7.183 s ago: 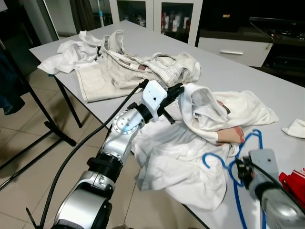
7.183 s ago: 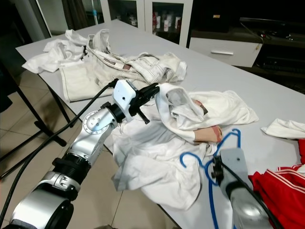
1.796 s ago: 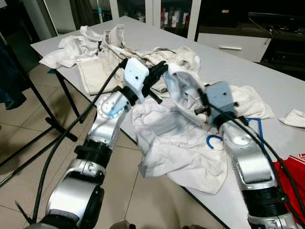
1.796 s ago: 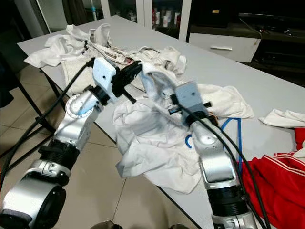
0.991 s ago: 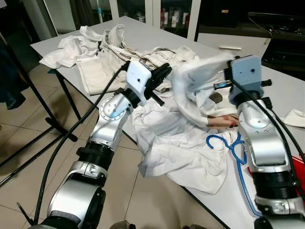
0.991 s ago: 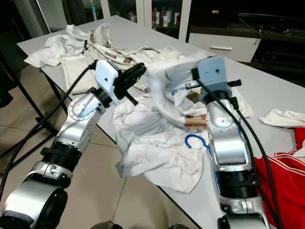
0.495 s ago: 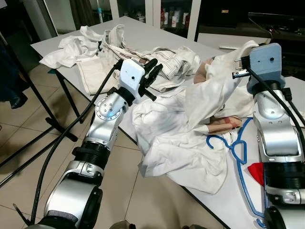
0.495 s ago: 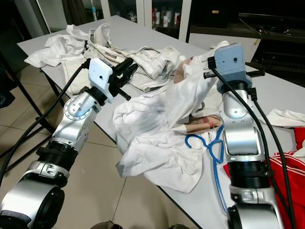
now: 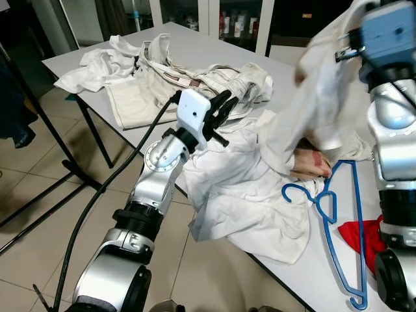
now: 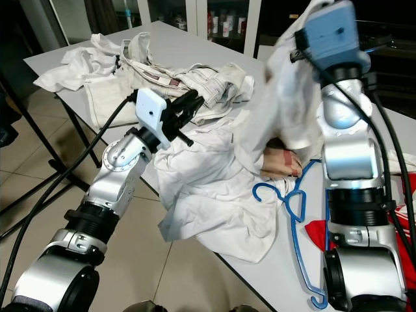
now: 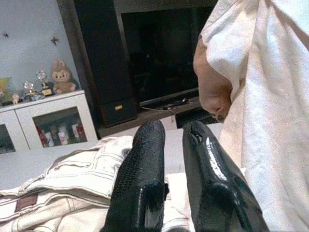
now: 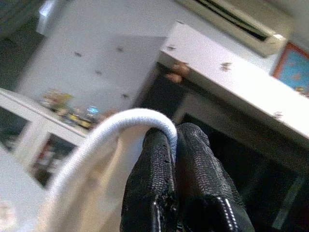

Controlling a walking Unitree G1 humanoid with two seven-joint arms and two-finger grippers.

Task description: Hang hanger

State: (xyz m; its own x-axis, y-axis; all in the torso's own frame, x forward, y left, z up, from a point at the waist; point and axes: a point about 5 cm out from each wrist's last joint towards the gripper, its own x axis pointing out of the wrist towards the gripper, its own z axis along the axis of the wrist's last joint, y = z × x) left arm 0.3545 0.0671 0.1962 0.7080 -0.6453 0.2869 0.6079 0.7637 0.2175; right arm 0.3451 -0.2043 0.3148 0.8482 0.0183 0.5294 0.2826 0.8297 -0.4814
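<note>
A blue plastic hanger (image 9: 328,209) lies flat on the grey table (image 9: 312,286), its hook beside a rumpled white shirt (image 9: 240,188). My right gripper (image 12: 174,133) is raised high over the table's right side and is shut on the edge of a white garment (image 9: 325,91). The garment hangs down from it, and its lower end reaches the pile next to the hanger. My left gripper (image 9: 224,107) hovers over the left part of the white shirt. Its fingers (image 11: 149,145) stand open with a narrow gap and nothing between them.
Beige trousers (image 9: 195,84) and more white clothes (image 9: 97,65) cover the table's far left. A red garment (image 9: 364,237) lies to the right of the hanger. Black rack legs (image 9: 71,172) stand on the tiled floor left of the table. Glass cabinets stand behind.
My right arm has lifted the white garment higher, uncovering more of the blue hanger. The left gripper, which earlier let go of the garment, has shifted a little to the right.
</note>
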